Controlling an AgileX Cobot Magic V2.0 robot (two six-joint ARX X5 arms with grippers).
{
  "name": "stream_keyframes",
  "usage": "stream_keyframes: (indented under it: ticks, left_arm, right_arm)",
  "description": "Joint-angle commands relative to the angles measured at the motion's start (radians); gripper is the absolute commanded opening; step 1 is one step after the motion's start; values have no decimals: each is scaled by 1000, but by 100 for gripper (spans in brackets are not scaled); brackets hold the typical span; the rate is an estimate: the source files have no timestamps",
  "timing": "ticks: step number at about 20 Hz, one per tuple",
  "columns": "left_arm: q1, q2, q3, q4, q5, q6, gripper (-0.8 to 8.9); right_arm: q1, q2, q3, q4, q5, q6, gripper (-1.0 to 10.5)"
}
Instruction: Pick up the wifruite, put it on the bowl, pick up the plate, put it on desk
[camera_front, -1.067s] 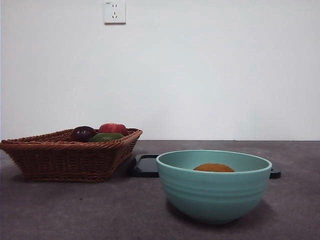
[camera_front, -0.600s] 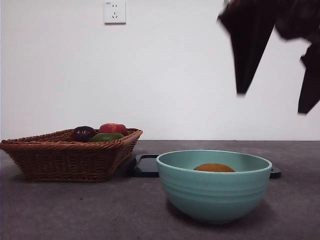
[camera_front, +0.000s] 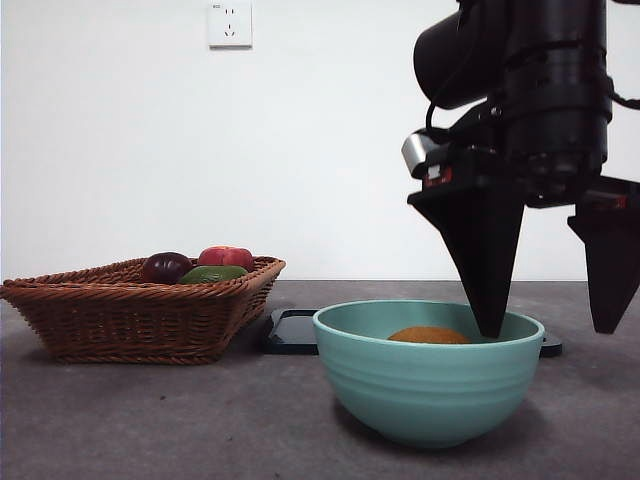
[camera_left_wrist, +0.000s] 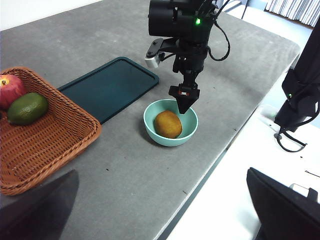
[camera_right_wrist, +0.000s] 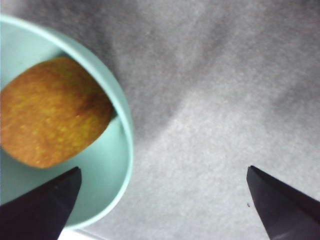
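The wifruite (camera_front: 428, 335), a brownish-orange fruit, lies inside the mint-green bowl (camera_front: 428, 392), as the left wrist view also shows for the wifruite (camera_left_wrist: 168, 124) and bowl (camera_left_wrist: 165, 142). My right gripper (camera_front: 548, 332) hangs open over the bowl's right side, holding nothing. In its own view the right gripper (camera_right_wrist: 162, 169) has one jaw above the bowl's inside and the other above the desk (camera_right_wrist: 215, 100), with the rim (camera_right_wrist: 125, 125) between them and the wifruite (camera_right_wrist: 50, 115) just beside. A dark flat rectangular plate (camera_left_wrist: 107, 87) lies on the desk behind the bowl. My left gripper (camera_left_wrist: 161, 171) waits open, high above the desk's near edge.
A brown wicker basket (camera_front: 130, 312) stands at the left with a purple fruit (camera_front: 165, 266), a red fruit (camera_front: 226, 256) and a green one (camera_front: 212, 273). The desk's edge (camera_left_wrist: 220, 155) runs close to the bowl, with the arm bases beyond it.
The right arm has come down into the front view from the upper right. Its open jaws now reach the level of the bowl's rim. The fruit and bowl have not moved.
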Motion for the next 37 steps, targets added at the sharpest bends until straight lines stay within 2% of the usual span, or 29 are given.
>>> stream_keyframes:
  ticks: [1,5,8,11,13,23,30,37]
  left_arm:
    - [-8,2,10,10,-4,16,593]
    - [-8,2,10,10,-4,16,593]
    - [-8,2,10,10,-4,16,593]
    - [-8,2,10,10,-4,16,593]
    - [-8,2,10,11,-4,16,593]
    - [-8,2,10,19,-4,16,593]
    - [-8,2,10,19,-4,16,593]
    - [-8,2,10,19,-4,16,593]
  right_arm:
    - [9,42,17,6,3,-11,622]
    - [11,84,16,48,-2,-11,390]
    - [17,84,16,79,-3,-11,150]
    - [22,84,16,79,-17,-13,17]
    - [24,84,16,83,-46,-17,14]
    - [-8,86,85,77,-46,-20,13]
    - [-116,188,386,-26,-45,-72,13]
    - [-200,464,765,-127,-53,-109,13]
